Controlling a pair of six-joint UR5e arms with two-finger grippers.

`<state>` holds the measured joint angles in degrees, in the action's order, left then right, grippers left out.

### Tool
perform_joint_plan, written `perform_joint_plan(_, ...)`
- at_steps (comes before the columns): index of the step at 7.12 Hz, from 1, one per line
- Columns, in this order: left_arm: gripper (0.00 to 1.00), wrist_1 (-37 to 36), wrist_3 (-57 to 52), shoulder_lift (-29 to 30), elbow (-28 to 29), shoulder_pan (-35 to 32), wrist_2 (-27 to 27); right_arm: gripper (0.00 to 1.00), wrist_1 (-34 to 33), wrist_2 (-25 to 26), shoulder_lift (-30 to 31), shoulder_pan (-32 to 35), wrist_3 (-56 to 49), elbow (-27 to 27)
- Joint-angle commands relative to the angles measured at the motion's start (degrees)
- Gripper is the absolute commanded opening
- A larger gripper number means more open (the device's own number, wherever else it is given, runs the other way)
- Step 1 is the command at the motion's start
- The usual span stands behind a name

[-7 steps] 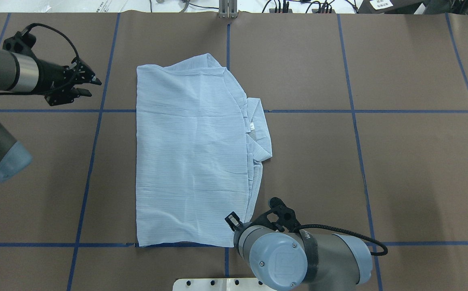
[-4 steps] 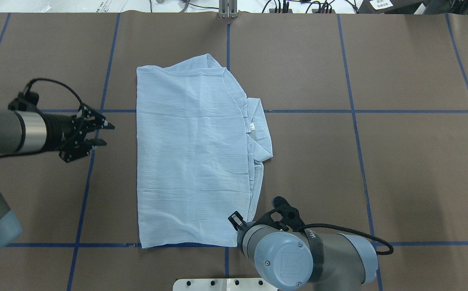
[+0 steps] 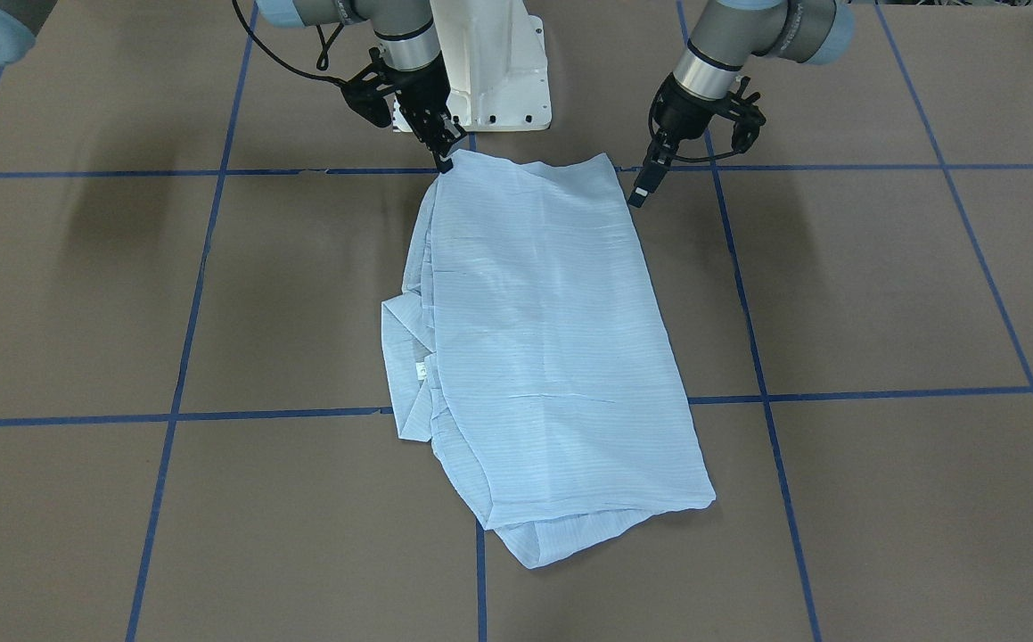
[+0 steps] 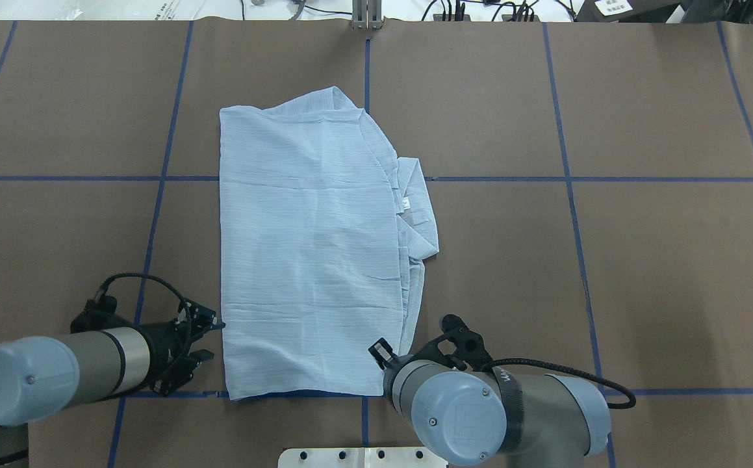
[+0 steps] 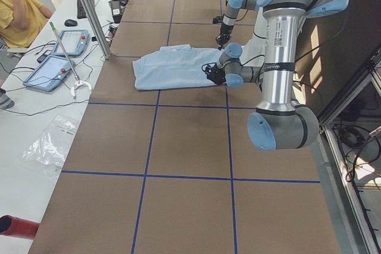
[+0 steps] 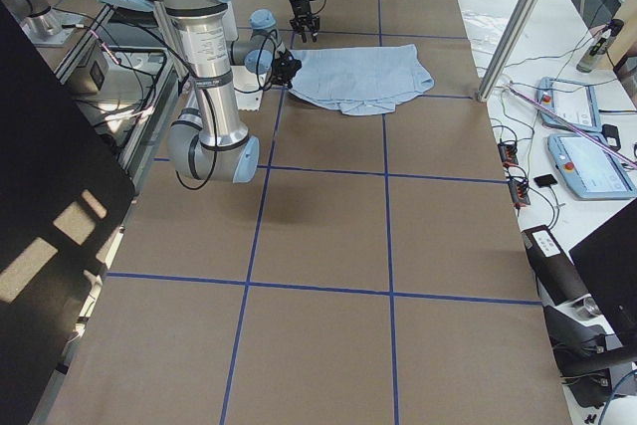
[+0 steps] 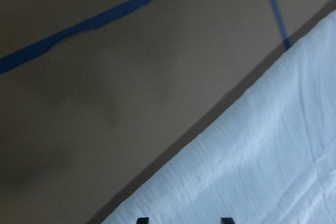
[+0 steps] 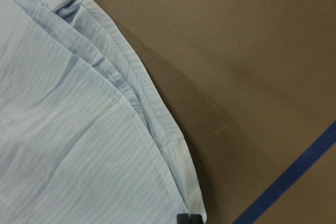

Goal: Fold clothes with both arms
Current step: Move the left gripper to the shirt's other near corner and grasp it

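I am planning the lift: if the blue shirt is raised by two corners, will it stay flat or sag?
Probably it sags: the shirt is thin, with soft creases, lying flat in layers. It looks light, so a small pinch should hold. The loose layers by its collar may slide apart.

No text can be read: marks on the shirt's (image 4: 305, 247) white neck label (image 4: 405, 204) are too small to decipher.

The light-blue shirt (image 5: 169, 66) lies on the table (image 5: 178, 147), the left end effector (image 5: 208, 73) just beside it.
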<state>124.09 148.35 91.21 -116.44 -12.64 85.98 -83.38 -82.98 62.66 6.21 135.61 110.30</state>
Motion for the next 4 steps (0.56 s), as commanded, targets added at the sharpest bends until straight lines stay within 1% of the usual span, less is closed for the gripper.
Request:
perform_joint_plan(1, 0.57, -6.2, 3.5, 2.6, -0.2, 4.7, -1.6, 0.00, 0.1, 0.0, -0.1, 0.1, 0.0, 0.0)
perform_joint_plan(4, 0.57, -9.0, 4.1, 2.8, -0.3, 6.2, -1.6, 0.00, 0.0, 0.0, -0.1, 0.2, 0.1, 0.0)
